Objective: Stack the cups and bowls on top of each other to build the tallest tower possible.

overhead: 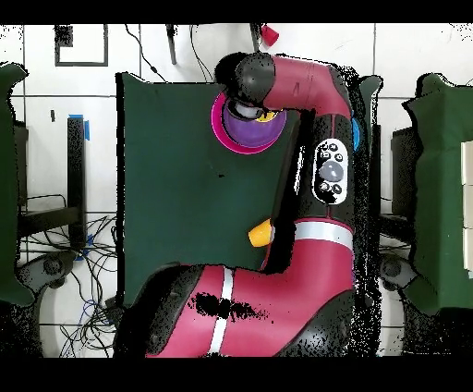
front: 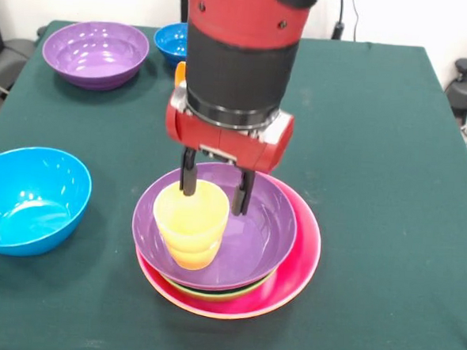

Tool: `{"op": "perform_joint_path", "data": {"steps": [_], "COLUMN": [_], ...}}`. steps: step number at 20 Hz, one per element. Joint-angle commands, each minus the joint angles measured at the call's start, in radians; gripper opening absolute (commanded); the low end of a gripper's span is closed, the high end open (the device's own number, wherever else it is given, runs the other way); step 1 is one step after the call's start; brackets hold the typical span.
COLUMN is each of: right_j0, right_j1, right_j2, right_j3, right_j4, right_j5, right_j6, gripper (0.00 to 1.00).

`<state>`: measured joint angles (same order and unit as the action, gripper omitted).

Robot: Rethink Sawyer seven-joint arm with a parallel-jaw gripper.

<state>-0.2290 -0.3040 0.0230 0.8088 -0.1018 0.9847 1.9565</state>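
Note:
The tower (front: pixel 288 262) stands at the table's near middle: a purple bowl (front: pixel 258 232) on top, a green rim under it, a pink bowl outermost. A yellow cup (front: pixel 191 220) stands upright in the purple bowl. My gripper (front: pixel 216 194) is straight above and open, its jaws astride the cup's right wall: one finger (front: pixel 188 176) reaches inside the cup, the other is outside it. An orange cup (front: pixel 180 72) shows behind my arm. The overhead view shows the tower (overhead: pixel 242 137) and the orange cup (overhead: pixel 261 234); my arm hides the gripper there.
A light blue bowl (front: pixel 30 198) sits at the left edge. A second purple bowl (front: pixel 96 51) and a small dark blue bowl (front: pixel 170 40) sit at the far left. The green table (front: pixel 378 152) is bare on the right. Floor cables (overhead: pixel 88 250) lie beside the table.

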Motion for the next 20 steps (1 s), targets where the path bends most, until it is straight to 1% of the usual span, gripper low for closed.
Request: {"op": "perform_joint_path", "data": {"steps": [1,3,6,7,8,10,12,15,17,18,19,20], "right_j0": [0.017,0.009,-0.011,-0.018,-0.032,-0.048,-0.058,-0.061,-0.073,-0.079,-0.083,-0.106], "right_j1": [-0.073,-0.079,-0.086,-0.089,-0.085,-0.083,-0.088,-0.104,-0.13,-0.151,-0.16,-0.169], "right_j2": [0.043,0.054,0.071,0.079,0.095,0.108,0.113,0.096,0.097,0.092,0.089,0.105], "right_j3": [0.187,0.198,0.204,0.212,0.219,0.226,0.242,0.266,0.313,0.342,0.35,0.373], "right_j4": [-0.02,-0.019,-0.007,-0.001,0.007,0.005,-0.005,-0.042,-0.048,-0.05,-0.055,-0.036], "right_j5": [0.071,0.056,0.065,0.05,0.032,0.03,0.017,0.004,-0.028,-0.031,-0.019,-0.012], "right_j6": [-0.083,-0.093,-0.105,-0.104,-0.112,-0.143,-0.166,-0.196,-0.206,-0.209,-0.218,-0.221], "gripper": [1.0,1.0,1.0,1.0,1.0,1.0,1.0,1.0,1.0,1.0,1.0,1.0]}}
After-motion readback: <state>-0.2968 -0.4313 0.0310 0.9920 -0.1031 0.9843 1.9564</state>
